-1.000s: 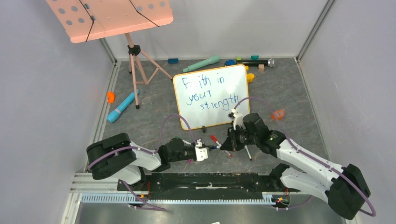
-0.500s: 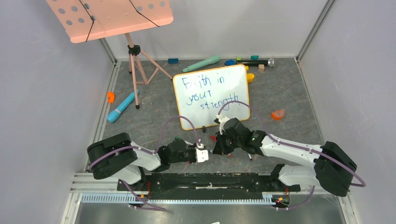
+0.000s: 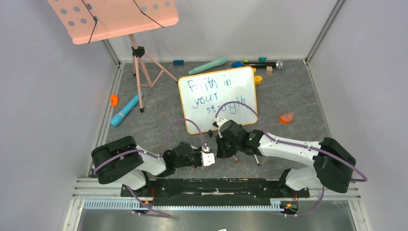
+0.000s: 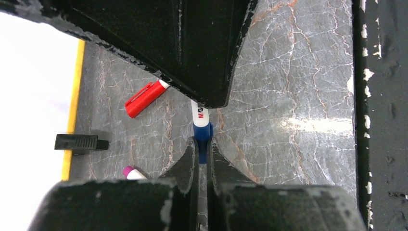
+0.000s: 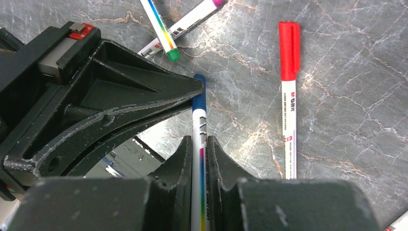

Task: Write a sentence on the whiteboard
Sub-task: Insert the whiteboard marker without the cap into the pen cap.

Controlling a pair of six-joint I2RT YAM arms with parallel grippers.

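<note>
— Three blue lines, the sentence (image 3: 214,94), fill the whiteboard (image 3: 197,120), which sits mid-table (image 3: 298,91) just beyond both grippers.
— And the jaws?
— Both closed on one blue marker (image 4: 202,132): the left gripper (image 4: 202,150) pinches its cap end, the right gripper (image 5: 199,147) clamps its barrel. A red marker (image 5: 288,86) lies beside them.

One whiteboard (image 3: 216,98); one music stand (image 3: 120,21); three microphones (image 3: 208,65) (at least four markers (image 5: 288,96)).
</note>
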